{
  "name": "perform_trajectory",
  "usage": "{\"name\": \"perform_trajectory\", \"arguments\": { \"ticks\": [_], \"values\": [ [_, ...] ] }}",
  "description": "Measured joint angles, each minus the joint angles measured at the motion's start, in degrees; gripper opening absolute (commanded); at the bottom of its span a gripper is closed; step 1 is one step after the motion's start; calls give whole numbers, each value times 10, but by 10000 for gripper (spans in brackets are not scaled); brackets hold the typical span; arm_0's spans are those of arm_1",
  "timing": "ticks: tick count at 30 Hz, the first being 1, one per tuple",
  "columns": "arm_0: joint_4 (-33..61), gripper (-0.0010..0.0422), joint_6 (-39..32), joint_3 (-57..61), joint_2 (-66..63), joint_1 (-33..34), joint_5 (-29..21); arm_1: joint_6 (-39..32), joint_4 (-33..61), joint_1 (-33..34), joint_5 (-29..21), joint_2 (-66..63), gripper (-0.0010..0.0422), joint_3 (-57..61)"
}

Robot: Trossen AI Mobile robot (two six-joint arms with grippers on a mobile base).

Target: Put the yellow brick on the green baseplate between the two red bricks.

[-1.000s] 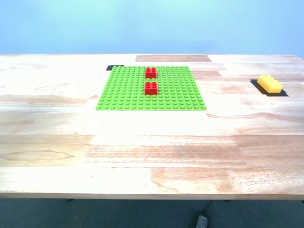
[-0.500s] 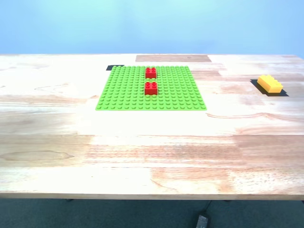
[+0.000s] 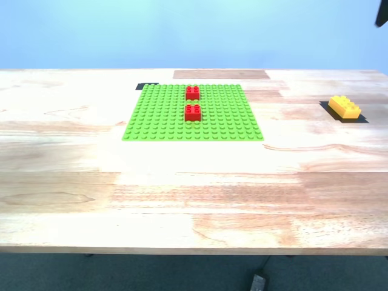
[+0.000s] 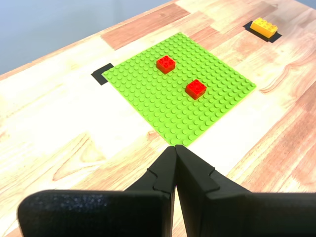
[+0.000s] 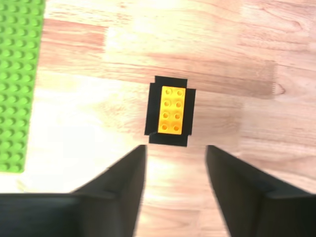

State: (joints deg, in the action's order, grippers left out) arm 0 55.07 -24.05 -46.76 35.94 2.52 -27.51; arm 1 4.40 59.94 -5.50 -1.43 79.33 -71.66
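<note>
exterior view: green baseplate (image 3: pixel 193 113) flat on the wooden table (image 3: pixel 182 194), two red bricks (image 3: pixel 193 93) on it in a line with a small gap between; yellow brick (image 3: pixel 344 107) well apart toward the exterior view's right, on a black patch (image 3: pixel 362 119); dark tip of an arm (image 3: pixel 382 13) at the exterior view's top right corner. first wrist view: my first gripper (image 4: pixel 175 148) with jaws pressed together, empty, above the table near a baseplate corner. second wrist view: my second gripper (image 5: pixel 175 150) spread wide, holding nothing, above the table near the yellow brick.
</note>
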Motion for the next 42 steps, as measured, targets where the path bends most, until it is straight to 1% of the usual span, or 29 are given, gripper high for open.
{"name": "perform_trajectory", "arguments": {
  "ticks": [2, 4, 7, 9, 14, 20, 28, 33, 42],
  "values": [
    [0, 0, 0, 0, 0, 0, -1, 3, -4, 3, 0, 18, 299, 0],
    [-1, 0, 0, -2, 0, 0, -5, 6, -17, 9, 0, 37, 312, 0],
    [-3, 0, 0, -6, -1, 0, -35, 13, -44, 20, -1, 68, 309, 1],
    [-3, 0, 0, -10, -2, 0, -43, 19, -49, 23, -1, 89, 303, 1],
    [-26, 0, 0, -9, -2, 0, -42, 31, -63, 29, 0, 145, 291, 1],
    [-30, 0, 0, 4, -2, 0, -40, 31, -78, 28, 1, 190, 291, 6],
    [-30, 0, 0, 7, -3, 0, -40, 16, -147, 26, 16, 197, 291, 52],
    [-30, 0, 0, 7, -2, 0, -40, 9, -163, 27, 16, 205, 283, 70],
    [-27, 0, 0, 7, -3, 0, -45, 18, -180, 30, 16, 249, 265, 71]
  ]
}}
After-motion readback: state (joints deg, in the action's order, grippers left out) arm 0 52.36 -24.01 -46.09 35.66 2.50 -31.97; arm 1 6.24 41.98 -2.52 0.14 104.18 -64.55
